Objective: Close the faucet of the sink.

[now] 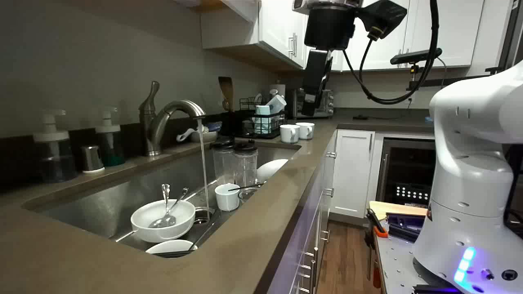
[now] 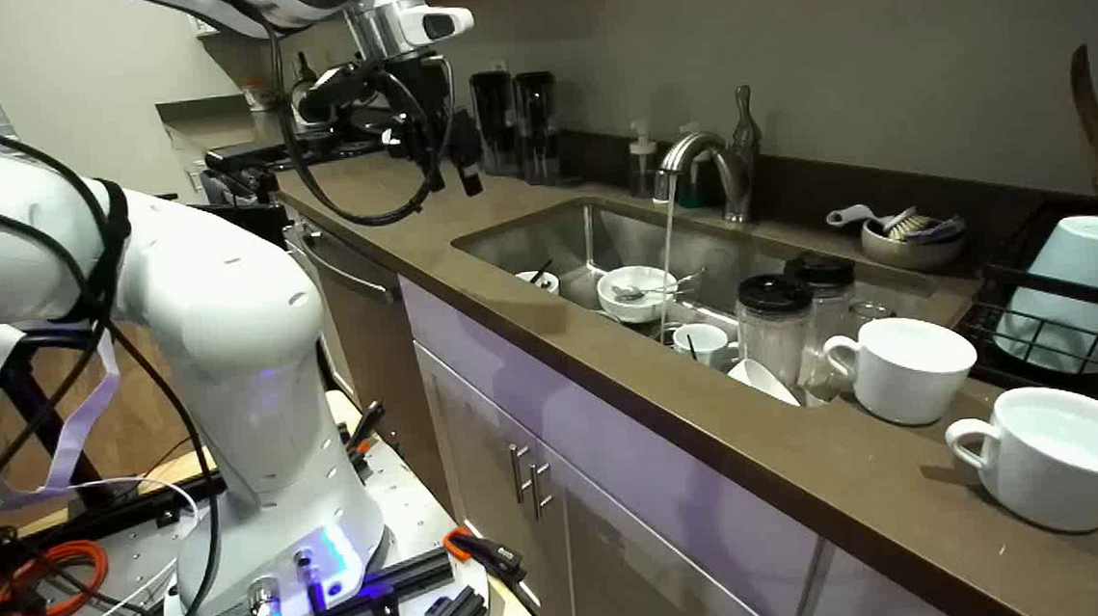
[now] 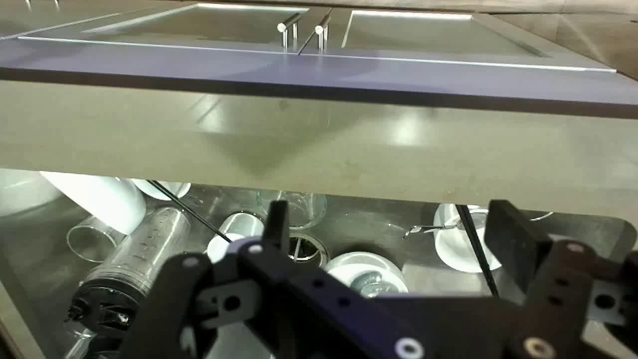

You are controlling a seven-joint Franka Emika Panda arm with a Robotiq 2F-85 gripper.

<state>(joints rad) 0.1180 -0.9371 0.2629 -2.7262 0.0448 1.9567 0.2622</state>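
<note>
Plainly, the faucet (image 2: 736,171) (running) stands apart from the claw (image 3: 391,222).

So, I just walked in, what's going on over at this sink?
A robot arm is meant to close the faucet, but it isn't handling anything yet. Its gripper is open and empty, hanging in the air apart from the faucet. Water is running from the faucet down into the sink, where a white bowl and a white cup sit among other things.
</note>
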